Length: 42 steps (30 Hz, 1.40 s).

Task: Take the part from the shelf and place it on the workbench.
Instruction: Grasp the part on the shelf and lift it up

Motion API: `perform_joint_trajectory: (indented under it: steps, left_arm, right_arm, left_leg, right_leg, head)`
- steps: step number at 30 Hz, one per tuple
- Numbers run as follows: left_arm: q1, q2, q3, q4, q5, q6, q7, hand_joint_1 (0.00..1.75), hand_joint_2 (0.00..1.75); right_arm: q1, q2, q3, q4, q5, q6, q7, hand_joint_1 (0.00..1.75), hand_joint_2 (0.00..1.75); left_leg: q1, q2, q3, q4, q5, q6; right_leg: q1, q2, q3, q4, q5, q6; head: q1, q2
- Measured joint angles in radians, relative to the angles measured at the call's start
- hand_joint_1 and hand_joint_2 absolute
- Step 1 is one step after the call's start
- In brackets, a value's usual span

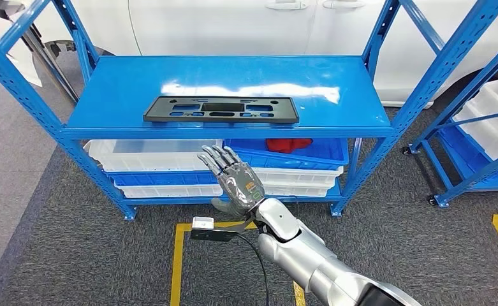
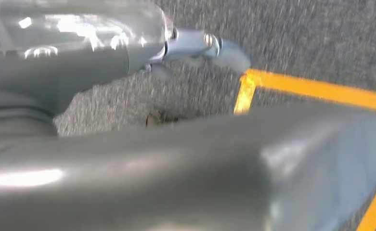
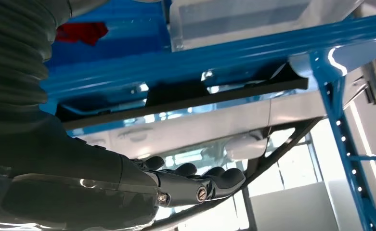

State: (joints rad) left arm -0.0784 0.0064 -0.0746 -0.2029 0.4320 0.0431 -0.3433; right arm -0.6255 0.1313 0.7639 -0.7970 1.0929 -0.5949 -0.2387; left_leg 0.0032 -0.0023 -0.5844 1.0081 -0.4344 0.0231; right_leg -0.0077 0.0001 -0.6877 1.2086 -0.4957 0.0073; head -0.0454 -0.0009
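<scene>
A flat black rectangular part (image 1: 221,109) with several slots lies on the blue top shelf (image 1: 125,83), near its front edge. My right hand (image 1: 231,178) is raised in front of the shelf, below the part and apart from it, fingers straight and spread, holding nothing. In the right wrist view the dark fingers (image 3: 200,185) stretch out toward the part's black edge (image 3: 186,98) on the shelf's front rail. My left hand (image 2: 128,53) hangs over grey carpet; its fingers do not show clearly.
White and blue bins (image 1: 169,172) sit on the lower shelf, one with a red item (image 1: 287,145). A second blue rack (image 1: 476,140) stands to the right. A white car body (image 1: 233,25) is behind. Yellow tape (image 1: 179,255) marks the grey carpet.
</scene>
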Motion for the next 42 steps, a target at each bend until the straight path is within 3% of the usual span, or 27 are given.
perform_joint_trajectory:
  steps: [2, 3, 7, 9, 11, 12, 13, 14, 16, 18, 21, 23, 24, 26, 28, 29, 30, 31, 33, 35, 38, 40, 42]
  left_arm:
    - [0.0, -0.002, -0.001, 0.0, -0.001, 0.004, 0.001, 0.0, 0.0]
    - [0.0, -0.002, -0.001, 0.0, -0.001, 0.007, 0.002, 0.0, 0.0]
    - [0.006, -0.002, -0.001, 0.0, -0.002, 0.01, 0.0, 0.0, 0.0]
    - [0.007, -0.001, -0.001, 0.0, -0.004, 0.01, -0.003, 0.0, 0.0]
    - [0.008, -0.002, -0.001, 0.0, -0.004, 0.01, -0.005, 0.0, 0.0]
    - [0.009, -0.002, -0.001, 0.0, -0.004, 0.01, -0.005, 0.0, 0.0]
    - [0.011, -0.001, -0.001, 0.0, -0.004, 0.01, -0.005, 0.0, 0.0]
    - [0.012, -0.001, -0.001, 0.0, -0.005, 0.011, -0.005, 0.0, 0.0]
    - [0.013, -0.001, -0.001, 0.0, -0.006, 0.012, -0.003, 0.0, 0.0]
    - [0.013, -0.001, -0.001, 0.0, -0.008, 0.013, 0.001, 0.0, 0.0]
    - [0.014, -0.001, -0.001, 0.0, -0.012, 0.013, 0.01, 0.0, 0.0]
    - [0.015, -0.001, -0.001, 0.0, -0.015, 0.013, 0.014, 0.0, 0.0]
    - [0.015, 0.0, -0.001, 0.0, -0.016, 0.013, 0.015, 0.0, 0.0]
    - [0.015, 0.001, -0.001, 0.0, -0.018, 0.012, 0.018, 0.0, 0.0]
    - [0.016, 0.001, -0.001, 0.0, -0.02, 0.011, 0.022, 0.0, 0.0]
    - [0.017, 0.001, -0.001, 0.0, -0.021, 0.011, 0.024, 0.0, 0.0]
    - [0.017, 0.001, -0.001, 0.0, -0.023, 0.01, 0.025, 0.0, 0.0]
    - [0.016, 0.001, -0.001, 0.0, -0.024, 0.01, 0.025, 0.0, 0.0]
    - [0.015, 0.0, -0.001, 0.0, -0.024, 0.009, 0.026, 0.0, 0.0]
    - [0.015, -0.001, -0.001, 0.0, -0.024, 0.009, 0.028, 0.0, 0.0]
    - [0.015, 0.001, -0.001, 0.0, -0.025, 0.009, 0.029, 0.0, 0.0]
    - [0.015, 0.002, -0.001, 0.0, -0.026, 0.01, 0.029, 0.0, 0.0]
    - [0.016, 0.002, -0.001, 0.0, -0.026, 0.01, 0.029, 0.0, 0.0]
  right_arm:
    - [-0.027, 0.02, 0.015, 0.063, 0.051, -0.058, 0.032, 0.0, 1.75]
    - [-0.037, 0.028, 0.021, 0.085, 0.088, -0.075, 0.057, 0.0, 1.75]
    - [-0.058, 0.051, 0.03, 0.123, 0.267, -0.093, 0.174, 0.0, 1.75]
    - [-0.07, 0.067, 0.03, 0.14, 0.317, -0.095, 0.206, 0.0, 1.75]
    - [-0.078, 0.078, 0.029, 0.159, 0.345, -0.096, 0.23, 0.0, 1.75]
    - [-0.079, 0.081, 0.028, 0.166, 0.354, -0.097, 0.239, 0.0, 1.75]
    - [-0.081, 0.083, 0.025, 0.173, 0.36, -0.097, 0.248, 0.0, 1.75]
    - [-0.083, 0.085, 0.02, 0.179, 0.363, -0.097, 0.253, 0.0, 1.75]
    - [-0.092, 0.091, 0.007, 0.191, 0.363, -0.097, 0.259, 0.0, 1.75]
    - [-0.106, 0.097, -0.01, 0.202, 0.364, -0.098, 0.262, 0.0, 1.75]
    - [-0.119, 0.1, -0.037, 0.221, 0.369, -0.1, 0.265, 0.0, 1.75]
    - [-0.127, 0.101, -0.054, 0.241, 0.371, -0.1, 0.271, 0.0, 1.75]
    - [-0.132, 0.102, -0.061, 0.253, 0.371, -0.1, 0.274, 0.0, 1.75]
    - [-0.14, 0.102, -0.075, 0.28, 0.372, -0.1, 0.283, 0.0, 1.75]
    - [-0.141, 0.101, -0.084, 0.309, 0.375, -0.1, 0.293, 0.0, 1.75]
    - [-0.142, 0.101, -0.088, 0.322, 0.376, -0.1, 0.298, 0.0, 1.75]
    - [-0.144, 0.102, -0.091, 0.333, 0.378, -0.1, 0.303, 0.0, 1.75]
    - [-0.148, 0.102, -0.094, 0.343, 0.379, -0.1, 0.307, 0.0, 1.75]
    - [-0.158, 0.103, -0.096, 0.36, 0.381, -0.101, 0.314, 0.0, 1.75]
    - [-0.163, 0.104, -0.098, 0.378, 0.382, -0.101, 0.318, 0.0, 1.75]
    - [-0.166, 0.107, -0.102, 0.396, 0.379, -0.101, 0.322, 0.0, 1.75]
    - [-0.169, 0.111, -0.102, 0.405, 0.366, -0.101, 0.323, 0.0, 1.75]
    - [-0.171, 0.113, -0.101, 0.416, 0.354, -0.101, 0.323, 0.0, 1.75]
  left_leg:
    - [-0.006, 0.0, 0.003, 0.002, -0.005, -0.004]
    - [-0.007, 0.001, 0.002, 0.003, -0.006, -0.008]
    - [-0.003, 0.004, -0.002, 0.013, -0.018, -0.027]
    - [0.0, 0.003, -0.03, 0.079, -0.058, -0.038]
    - [0.006, 0.003, -0.094, 0.212, -0.118, -0.049]
    - [0.01, 0.004, -0.122, 0.265, -0.134, -0.053]
    - [0.013, 0.004, -0.137, 0.289, -0.131, -0.058]
    - [0.017, 0.004, -0.129, 0.264, -0.105, -0.061]
    - [0.023, 0.004, -0.068, 0.131, -0.032, -0.066]
    - [0.022, 0.001, -0.022, 0.031, 0.0, -0.059]
    - [0.018, -0.003, -0.018, 0.017, -0.001, -0.036]
    - [0.018, -0.002, -0.018, 0.014, 0.002, -0.021]
    - [0.018, -0.002, -0.018, 0.013, 0.003, -0.015]
    - [0.015, -0.001, -0.018, 0.013, 0.003, -0.008]
    - [0.011, -0.001, -0.018, 0.013, 0.002, -0.005]
    - [0.008, -0.002, -0.017, 0.013, 0.002, -0.005]
    - [0.005, -0.002, -0.016, 0.013, 0.002, -0.005]
    - [0.003, -0.003, -0.014, 0.013, 0.002, -0.005]
    - [-0.002, -0.003, -0.014, 0.014, 0.0, -0.009]
    - [-0.002, -0.001, -0.015, 0.013, 0.001, -0.017]
    - [0.0, -0.001, -0.02, 0.026, -0.012, -0.033]
    - [0.003, -0.001, -0.056, 0.11, -0.062, -0.042]
    - [0.007, -0.001, -0.115, 0.235, -0.115, -0.052]
  right_leg:
    - [0.007, -0.002, 0.058, -0.132, 0.055, -0.015]
    - [0.011, -0.002, 0.074, -0.17, 0.064, -0.019]
    - [0.007, 0.0, 0.085, -0.197, 0.065, -0.026]
    - [0.001, 0.0, 0.091, -0.205, 0.067, -0.031]
    - [0.001, 0.0, 0.093, -0.205, 0.066, -0.034]
    - [0.001, 0.0, 0.094, -0.205, 0.065, -0.034]
    - [0.0, 0.0, 0.094, -0.204, 0.064, -0.033]
    - [-0.001, 0.001, 0.096, -0.202, 0.062, -0.031]
    - [-0.005, 0.004, 0.099, -0.196, 0.055, -0.022]
    - [-0.003, 0.007, 0.096, -0.188, 0.05, -0.011]
    - [0.0, 0.008, 0.093, -0.188, 0.05, 0.004]
    - [-0.004, 0.006, 0.083, -0.162, 0.03, 0.013]
    - [-0.005, 0.006, 0.065, -0.123, 0.006, 0.016]
    - [-0.005, 0.004, 0.003, 0.011, -0.057, 0.019]
    - [-0.005, 0.004, -0.047, 0.107, -0.08, 0.016]
    - [-0.003, 0.005, -0.047, 0.101, -0.064, 0.012]
    - [-0.001, 0.005, -0.026, 0.053, -0.031, 0.005]
    - [0.003, 0.005, 0.007, -0.02, 0.007, -0.004]
    - [0.012, 0.002, 0.064, -0.144, 0.054, -0.021]
    - [0.018, 0.0, 0.078, -0.18, 0.057, -0.025]
    - [0.012, 0.0, 0.085, -0.198, 0.066, -0.029]
    - [0.007, -0.002, 0.092, -0.208, 0.071, -0.034]
    - [0.006, -0.002, 0.093, -0.208, 0.07, -0.036]
  head:
    - [0.0, 0.0]
    - [0.0, 0.0]
    - [0.0, 0.0]
    - [0.0, 0.0]
    - [0.0, 0.0]
    - [0.0, 0.0]
    - [0.0, 0.0]
    - [0.0, 0.0]
    - [0.0, 0.0]
    - [0.0, 0.0]
    - [0.0, 0.0]
    - [0.0, 0.0]
    - [0.0, 0.0]
    - [0.0, 0.0]
    - [0.0, 0.0]
    - [0.0, 0.0]
    - [0.0, 0.0]
    - [0.0, 0.0]
    - [0.0, 0.0]
    - [0.0, 0.0]
    - [0.0, 0.0]
    - [0.0, 0.0]
    - [0.0, 0.0]
